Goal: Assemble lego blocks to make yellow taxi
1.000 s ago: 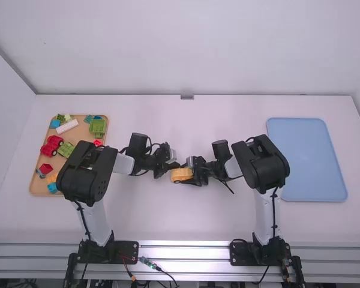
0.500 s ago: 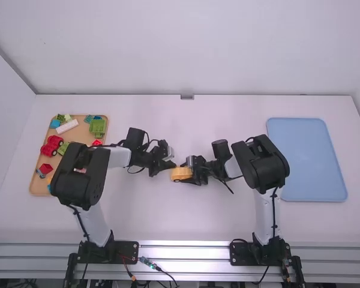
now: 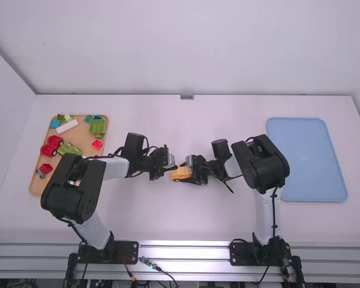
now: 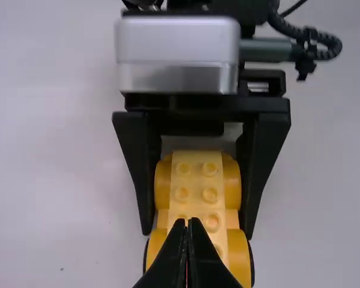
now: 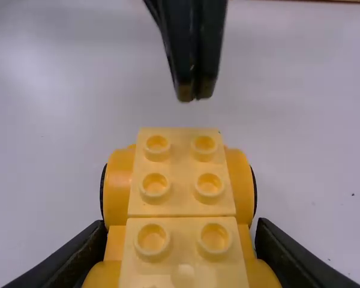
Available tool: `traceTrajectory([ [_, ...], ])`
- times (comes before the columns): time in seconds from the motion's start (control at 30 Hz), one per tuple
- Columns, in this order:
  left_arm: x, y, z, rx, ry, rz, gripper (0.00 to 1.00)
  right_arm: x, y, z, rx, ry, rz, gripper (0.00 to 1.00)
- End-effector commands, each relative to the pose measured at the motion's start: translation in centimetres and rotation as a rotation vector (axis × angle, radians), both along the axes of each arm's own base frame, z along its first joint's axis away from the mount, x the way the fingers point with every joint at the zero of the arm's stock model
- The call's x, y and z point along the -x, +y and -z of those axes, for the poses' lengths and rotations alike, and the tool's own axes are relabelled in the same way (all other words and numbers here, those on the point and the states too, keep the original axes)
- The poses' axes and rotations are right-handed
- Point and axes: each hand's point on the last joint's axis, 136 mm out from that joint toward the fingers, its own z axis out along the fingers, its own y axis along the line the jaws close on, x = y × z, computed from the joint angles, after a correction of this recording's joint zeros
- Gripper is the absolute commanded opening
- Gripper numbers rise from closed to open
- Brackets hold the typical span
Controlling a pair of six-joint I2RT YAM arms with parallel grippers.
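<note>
Left wrist view: right gripper point(image 4: 197, 232) pinches yellow car base point(image 4: 196, 165) by sides; left gripper point(image 4: 190, 222), fingers pressed together, hangs near studs point(image 4: 210, 195). Off-centre push could tilt base.

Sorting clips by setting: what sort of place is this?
Probably a robotics lab or test bench: left arm and right arm mounted along a metal rail, with yellow blocks between them.

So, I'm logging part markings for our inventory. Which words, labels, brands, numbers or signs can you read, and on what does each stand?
None can be read.
Yellow build: no lettering can be made out on its studs.
Blocks on the tan tray: too small to tell whether they carry any marking.
</note>
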Motion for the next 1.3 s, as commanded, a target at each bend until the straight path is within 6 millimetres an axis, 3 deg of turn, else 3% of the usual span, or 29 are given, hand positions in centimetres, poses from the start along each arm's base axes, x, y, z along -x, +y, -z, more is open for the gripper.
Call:
traceTrajectory([
  [0.0,0.8,0.0,0.4,0.019,0.041,-0.028,0.01,0.0,-0.2,0.9,0.018,0.02,0.011,0.29],
  [0.3,0.4,0.2,0.9,0.02,0.048,-0.107,0.02,0.2,-0.1,0.6,0.003,0.021,0.0,0.29],
  [0.83,0.9,-1.2,0.7,-0.018,0.04,-0.023,0.02,0.3,-0.2,0.6,0.0,0.013,0.0,0.29],
  [1.27,0.1,-1.4,3.4,-0.027,0.117,-0.033,0.02,0.3,-0.2,0.6,0.0,0.015,0.001,0.28],
])
